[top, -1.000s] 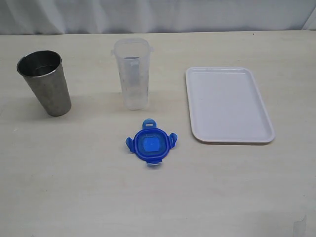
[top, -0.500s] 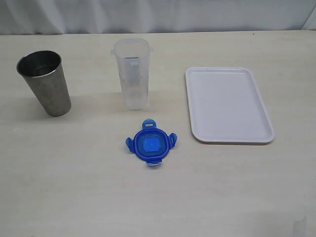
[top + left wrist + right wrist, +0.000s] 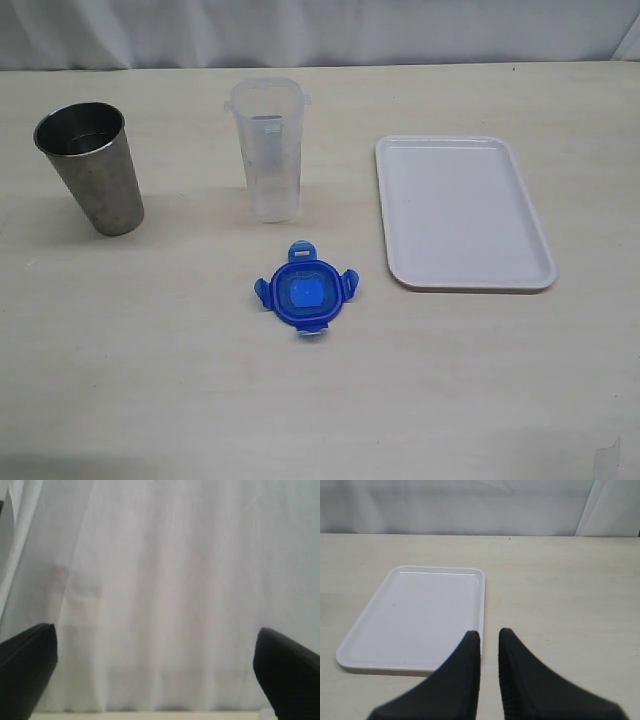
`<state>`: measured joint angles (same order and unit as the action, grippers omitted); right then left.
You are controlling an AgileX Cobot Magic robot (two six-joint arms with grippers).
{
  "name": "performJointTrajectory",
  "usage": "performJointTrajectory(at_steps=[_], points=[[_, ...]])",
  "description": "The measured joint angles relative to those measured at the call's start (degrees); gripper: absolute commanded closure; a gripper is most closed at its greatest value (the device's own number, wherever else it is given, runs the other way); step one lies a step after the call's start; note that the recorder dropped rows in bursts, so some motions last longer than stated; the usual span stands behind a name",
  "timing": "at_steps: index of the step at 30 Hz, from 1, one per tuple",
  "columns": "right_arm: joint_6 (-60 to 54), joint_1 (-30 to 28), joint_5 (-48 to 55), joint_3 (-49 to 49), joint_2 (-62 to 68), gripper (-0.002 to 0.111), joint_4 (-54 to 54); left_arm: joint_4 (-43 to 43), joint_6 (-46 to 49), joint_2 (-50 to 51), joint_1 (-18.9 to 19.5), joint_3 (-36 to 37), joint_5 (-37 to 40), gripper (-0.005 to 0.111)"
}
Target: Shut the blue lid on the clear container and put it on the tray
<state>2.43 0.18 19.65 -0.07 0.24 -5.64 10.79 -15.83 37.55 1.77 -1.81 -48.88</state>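
Observation:
The blue lid (image 3: 305,291) lies flat on the table with its flaps spread out, just in front of the clear container (image 3: 268,150). The container stands upright and uncovered. To their right lies the white tray (image 3: 462,212), with nothing on it. Neither gripper shows in the exterior view. My left gripper (image 3: 155,630) is open, its fingers wide apart, and faces a white curtain with nothing between them. My right gripper (image 3: 489,632) hovers back from the near side of the tray (image 3: 420,615). Only a narrow slit is left between its fingers, and it holds nothing.
A tapered steel cup (image 3: 92,168) stands upright at the left, level with the container. A white curtain (image 3: 320,30) runs along the table's far edge.

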Motion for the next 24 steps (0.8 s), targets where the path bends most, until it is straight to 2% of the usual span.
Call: performJointTrajectory(at_steps=[10,17,24], points=[[0.0,0.0,0.0,0.0,0.0,0.095,0.0,2.0,4.2,29.6,0.0,-0.1,-18.2,0.002],[0.0,0.0,0.0,0.0,0.0,0.095,0.0,7.1,4.9,45.1,0.0,-4.0,-19.8,0.002],[0.1,0.0,0.0,0.0,0.0,0.095,0.0,8.9,5.1,53.8,0.0,-7.8,-20.2,0.002]])
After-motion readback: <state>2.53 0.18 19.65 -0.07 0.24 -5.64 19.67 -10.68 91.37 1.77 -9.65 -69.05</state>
